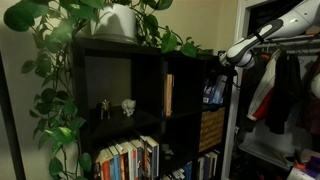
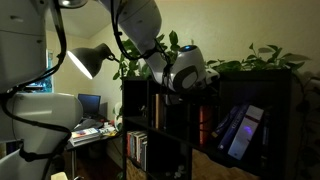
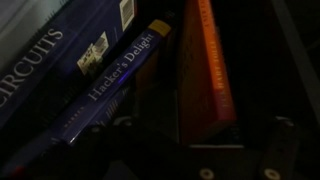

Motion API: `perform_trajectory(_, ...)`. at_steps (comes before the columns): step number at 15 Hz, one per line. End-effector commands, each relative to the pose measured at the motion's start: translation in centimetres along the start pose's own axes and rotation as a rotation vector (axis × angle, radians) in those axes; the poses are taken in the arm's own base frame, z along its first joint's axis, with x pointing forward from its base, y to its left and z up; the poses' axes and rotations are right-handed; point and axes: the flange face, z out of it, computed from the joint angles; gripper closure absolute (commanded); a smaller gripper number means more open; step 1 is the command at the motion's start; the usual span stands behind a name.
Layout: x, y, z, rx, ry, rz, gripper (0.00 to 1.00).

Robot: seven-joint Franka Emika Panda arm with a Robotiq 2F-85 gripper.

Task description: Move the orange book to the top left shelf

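The orange book (image 3: 207,70) stands upright in the wrist view, its bright spine lit and its lower part in shadow. It stands next to leaning blue books (image 3: 110,75). My gripper (image 3: 203,135) is open, with its dark fingers on either side of the book's lower end, apart from it. In both exterior views the gripper (image 1: 224,64) (image 2: 193,84) reaches into the upper right cubby, and the book is partly visible below it in the second. The top left shelf (image 1: 100,72) is the wide black cubby, holding only two small figurines (image 1: 117,106).
A thin tan-orange spine (image 1: 168,95) stands in the narrow middle cubby. Blue books (image 1: 213,92) (image 2: 240,130) lean in the right cubby. A leafy plant (image 1: 60,60) in a white pot tops the bookcase and trails down its side. Clothes (image 1: 275,85) hang beside it.
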Motion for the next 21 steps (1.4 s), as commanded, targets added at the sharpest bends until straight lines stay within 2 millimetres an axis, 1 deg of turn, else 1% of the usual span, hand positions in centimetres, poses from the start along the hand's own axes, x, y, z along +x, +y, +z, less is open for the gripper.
perform_trajectory(1, -0.6, -0.9, -0.8, 0.007, -0.092, 0.014, 0.0)
perform_trajectory(7, -0.9, -2.0, -2.5, 0.05, -0.193, -0.001, 0.0)
perform_trajectory(15, -3.3, -2.7, -4.2, 0.051, -0.366, 0.013, 0.0)
perform_trajectory(16, -3.5, -3.0, -4.4, 0.046, -0.375, 0.016, 0.0)
perform_trajectory(17, -2.8, -2.7, -4.1, 0.047, -0.346, 0.005, 0.0)
perform_trajectory(21, -3.3, -3.2, -4.1, 0.037, -0.365, 0.006, 0.0)
